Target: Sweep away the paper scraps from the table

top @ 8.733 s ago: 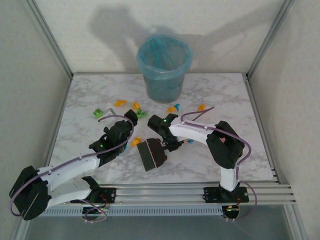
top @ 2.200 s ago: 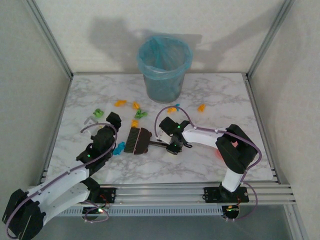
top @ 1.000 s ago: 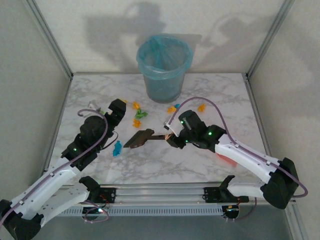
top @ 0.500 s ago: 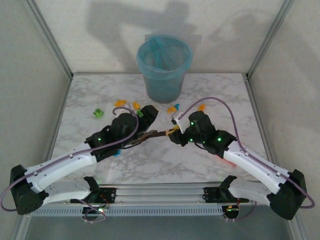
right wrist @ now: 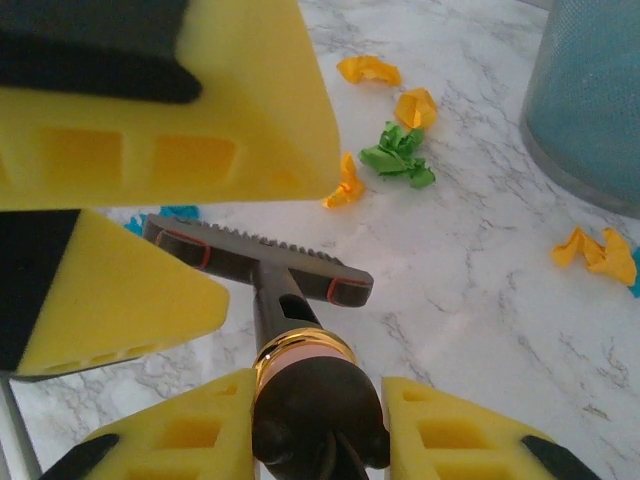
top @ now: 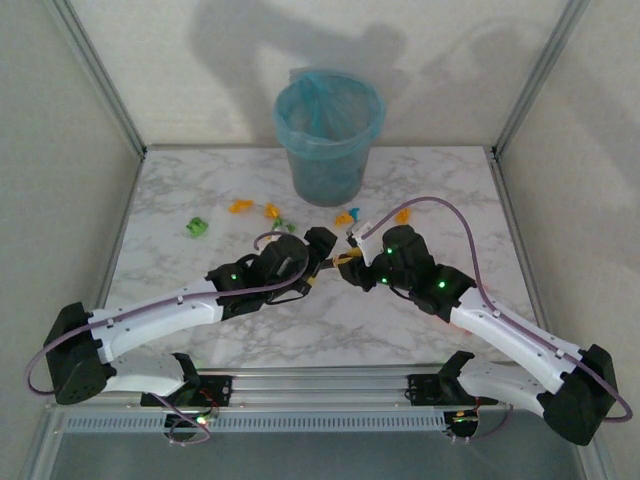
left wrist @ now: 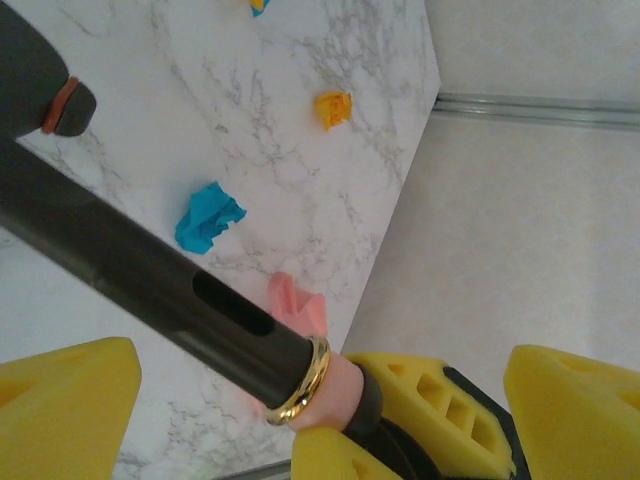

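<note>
My right gripper (right wrist: 312, 440) is shut on the end of a dark brush handle (right wrist: 300, 395) with a gold ring; the brush head (right wrist: 255, 262) hangs well above the table (top: 450, 190). My left gripper (left wrist: 320, 410) is open, its yellow fingers (left wrist: 65, 400) either side of the same handle (left wrist: 150, 280) without touching it. In the top view both grippers meet at the table's middle, left (top: 318, 243) and right (top: 352, 262). Paper scraps lie around: orange ones (right wrist: 368, 68) (right wrist: 348, 185), a green one (right wrist: 398, 158), a blue one (left wrist: 205, 217) and a green one (top: 197, 227) at the far left.
A blue-lined round bin (top: 329, 135) stands at the back centre. More orange scraps (top: 403, 214) (top: 240, 206) lie in front of it. Part of a pink dustpan (left wrist: 295, 300) shows beyond the handle near the table's edge. Aluminium rails (top: 350, 385) run along the near edge.
My left arm has swung right from the far-left scraps to the brush, and its open fingers now straddle the handle. The right arm has lifted the brush.
</note>
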{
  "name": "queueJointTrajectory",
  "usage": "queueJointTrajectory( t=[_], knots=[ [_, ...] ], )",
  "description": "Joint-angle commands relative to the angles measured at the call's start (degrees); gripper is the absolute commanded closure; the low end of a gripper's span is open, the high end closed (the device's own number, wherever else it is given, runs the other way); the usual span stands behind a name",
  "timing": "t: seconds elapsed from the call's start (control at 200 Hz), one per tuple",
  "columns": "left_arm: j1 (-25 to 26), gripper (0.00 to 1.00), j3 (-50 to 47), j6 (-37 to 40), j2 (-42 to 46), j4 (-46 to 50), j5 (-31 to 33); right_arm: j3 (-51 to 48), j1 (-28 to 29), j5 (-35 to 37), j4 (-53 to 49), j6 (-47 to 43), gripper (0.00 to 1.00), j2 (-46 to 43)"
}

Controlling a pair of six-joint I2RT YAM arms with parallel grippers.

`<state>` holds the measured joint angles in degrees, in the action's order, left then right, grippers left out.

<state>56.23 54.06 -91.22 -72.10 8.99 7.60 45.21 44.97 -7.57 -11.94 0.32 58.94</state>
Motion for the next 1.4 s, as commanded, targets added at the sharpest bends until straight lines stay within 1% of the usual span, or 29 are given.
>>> queueJointTrajectory(
  t=[0.0,0.06,0.18,0.245,0.365,0.456,0.596,0.691,0.786,0.861,0.951,1.056,1.141,1.327,1.397],
  knots=[
    [0.73,0.06,-0.36,-5.21,-0.25,3.22,1.14,-1.04,-0.33,1.46,5.27,0.96,1.0,-1.33],
    [0.68,0.06,-2.48,-7.86,0.46,3.08,0.98,-1.52,-0.37,1.45,6.29,1.0,1.0,-1.4],
    [0.77,0.06,-8.07,-12.39,2.51,-1.22,0.84,-2.01,-0.24,0.93,7.66,0.84,1.0,-0.99],
    [0.69,0.04,-9.32,-13.48,2.88,-1.88,0.92,-2.2,-0.06,1.06,8.21,0.52,1.0,-0.62],
    [-0.05,0.05,-9.3,-14.07,1.9,-1.51,1.23,-2.52,0.33,0.37,9.34,0.05,1.0,0.31],
    [-1.01,0.09,-10.29,-14.15,1.14,-5.44,0.71,-2.58,0.71,-0.34,9.85,-0.36,1.0,0.7],
    [-2.96,0.12,-9.62,-14.15,-0.68,-7.23,0.41,-3.14,0.93,-1.39,10.79,-1.01,1.0,0.57],
    [-4.0,0.18,-10.29,-15.17,-2.21,-10.75,0.19,-3.37,1.0,-2.14,11.23,-1.12,1.0,0.38],
    [-4.36,0.2,-9.63,-15.26,-4.66,-12.36,-0.78,-3.55,1.06,-2.64,11.49,-1.11,1.0,0.15],
    [-4.84,0.26,-8.62,-14.69,-6.09,-12.34,-1.65,-3.41,1.08,-3.06,11.17,-1.37,1.0,0.24],
    [-4.99,0.34,-7.6,-14.51,-7.06,-11.96,-1.1,-3.38,1.06,-3.49,11.23,-1.53,1.0,0.23],
    [-5.21,0.53,-6.59,-14.63,-7.92,-11.14,-1.01,-3.3,1.08,-4.36,11.31,-1.46,1.0,0.3],
    [-5.33,0.66,-5.74,-14.78,-8.39,-9.8,-0.62,-3.2,1.13,-5.43,11.41,-1.54,1.0,0.39],
    [-5.7,0.88,-4.85,-14.91,-8.58,-9.4,-0.51,-2.66,1.42,-7.33,10.77,-1.85,1.0,0.85],
    [-5.78,1.0,-4.33,-14.9,-8.59,-9.0,-0.39,-2.5,1.51,-8.23,10.6,-1.81,1.0,1.11]
  ],
)
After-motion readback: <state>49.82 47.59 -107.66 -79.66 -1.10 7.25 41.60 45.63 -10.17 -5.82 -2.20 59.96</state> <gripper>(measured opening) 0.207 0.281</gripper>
